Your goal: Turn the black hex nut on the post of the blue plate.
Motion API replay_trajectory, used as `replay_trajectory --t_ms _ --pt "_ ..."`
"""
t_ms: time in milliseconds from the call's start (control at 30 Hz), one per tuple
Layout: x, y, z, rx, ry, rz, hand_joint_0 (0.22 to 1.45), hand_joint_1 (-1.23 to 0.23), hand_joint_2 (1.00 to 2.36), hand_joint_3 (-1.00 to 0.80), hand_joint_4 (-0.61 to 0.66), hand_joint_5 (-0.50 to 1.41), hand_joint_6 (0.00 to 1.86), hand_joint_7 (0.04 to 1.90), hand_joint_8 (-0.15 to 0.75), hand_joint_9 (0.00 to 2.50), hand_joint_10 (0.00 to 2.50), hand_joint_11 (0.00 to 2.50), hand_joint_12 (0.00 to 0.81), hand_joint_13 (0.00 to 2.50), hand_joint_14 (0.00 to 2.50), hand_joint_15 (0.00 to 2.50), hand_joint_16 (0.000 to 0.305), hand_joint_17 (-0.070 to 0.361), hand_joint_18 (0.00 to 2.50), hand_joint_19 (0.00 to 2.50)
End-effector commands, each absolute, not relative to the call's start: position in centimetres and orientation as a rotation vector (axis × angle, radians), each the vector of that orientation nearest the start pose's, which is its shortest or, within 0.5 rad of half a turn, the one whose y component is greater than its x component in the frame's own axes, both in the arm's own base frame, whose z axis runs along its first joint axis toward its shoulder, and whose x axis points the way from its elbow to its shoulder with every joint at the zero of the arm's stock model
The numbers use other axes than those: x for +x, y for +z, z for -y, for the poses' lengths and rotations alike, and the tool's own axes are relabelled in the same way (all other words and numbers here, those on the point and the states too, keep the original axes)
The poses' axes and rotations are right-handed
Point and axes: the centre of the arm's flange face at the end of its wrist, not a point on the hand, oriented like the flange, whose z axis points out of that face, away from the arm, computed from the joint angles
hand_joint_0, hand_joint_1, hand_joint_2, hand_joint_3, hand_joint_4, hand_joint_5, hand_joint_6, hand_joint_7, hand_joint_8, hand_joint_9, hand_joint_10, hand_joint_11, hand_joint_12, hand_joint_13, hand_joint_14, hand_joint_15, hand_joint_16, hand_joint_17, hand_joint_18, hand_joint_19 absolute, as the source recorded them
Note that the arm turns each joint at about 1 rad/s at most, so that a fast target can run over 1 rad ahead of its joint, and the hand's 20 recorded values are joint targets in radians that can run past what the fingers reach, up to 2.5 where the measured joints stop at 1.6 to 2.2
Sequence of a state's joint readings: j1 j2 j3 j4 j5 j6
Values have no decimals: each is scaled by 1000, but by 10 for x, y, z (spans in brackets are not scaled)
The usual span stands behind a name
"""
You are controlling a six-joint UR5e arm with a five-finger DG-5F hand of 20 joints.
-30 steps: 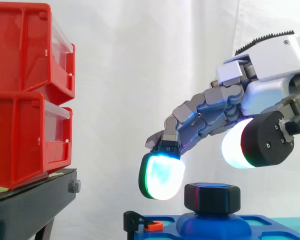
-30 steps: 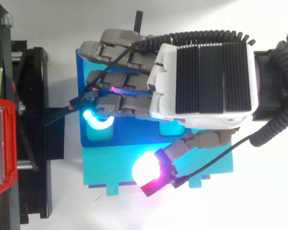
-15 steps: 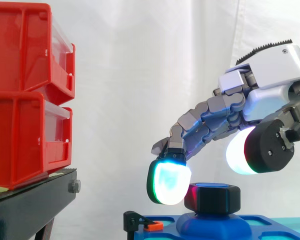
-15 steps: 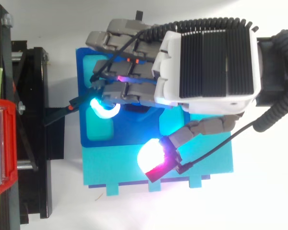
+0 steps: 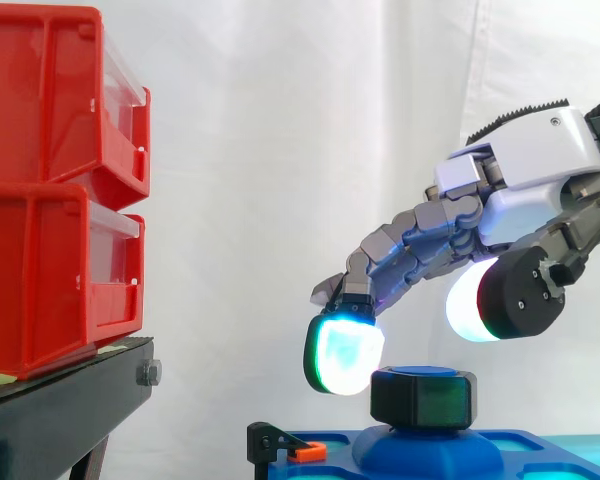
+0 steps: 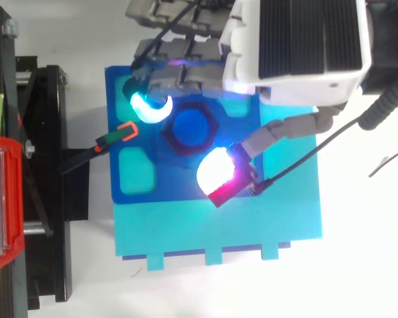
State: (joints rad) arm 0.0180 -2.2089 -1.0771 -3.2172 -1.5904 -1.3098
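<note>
A white curtain [image 5: 280, 150] hangs in soft folds behind. At the left, two stacked red bins [image 5: 50, 190] sit on a black stand [image 5: 60, 410] beside a white counter [image 6: 365, 265].

From above, my hand [image 6: 298, 40] runs off the top edge, and my fingers [image 6: 186, 63] cover one edge strip of the blue plate [image 6: 136, 192]. From the side, the bottom edge cuts the plate, the post's shaft is hidden inside the black hex nut [image 5: 423, 396], and I cannot tell whether my leading pad [image 5: 342, 355] touches it.
</note>
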Motion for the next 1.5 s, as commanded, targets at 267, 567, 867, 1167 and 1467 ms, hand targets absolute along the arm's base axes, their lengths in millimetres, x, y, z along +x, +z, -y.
replay_trajectory --t_ms 267,567,867,1167,1467 --pt "716 330 142 183 225 -1764 475 -447 1000 -500 203 -198 502 780 268 374 0 0 369 22 0 0 52 116 0 0" --pt "722 332 125 186 214 -1747 475 -448 1000 -500 203 -198 502 778 269 374 0 0 369 22 0 0 52 116 0 0" --pt "730 336 87 190 206 -1740 462 -421 1000 -500 208 -199 502 783 271 366 0 0 374 10 0 0 53 120 0 0" --pt "732 335 63 194 188 -1747 465 -364 1000 -500 217 -197 502 788 273 367 0 0 374 6 0 0 54 121 0 0" --pt "731 334 51 194 182 -1763 466 -365 1000 -500 219 -198 502 789 273 369 0 0 374 7 0 0 54 121 0 0"
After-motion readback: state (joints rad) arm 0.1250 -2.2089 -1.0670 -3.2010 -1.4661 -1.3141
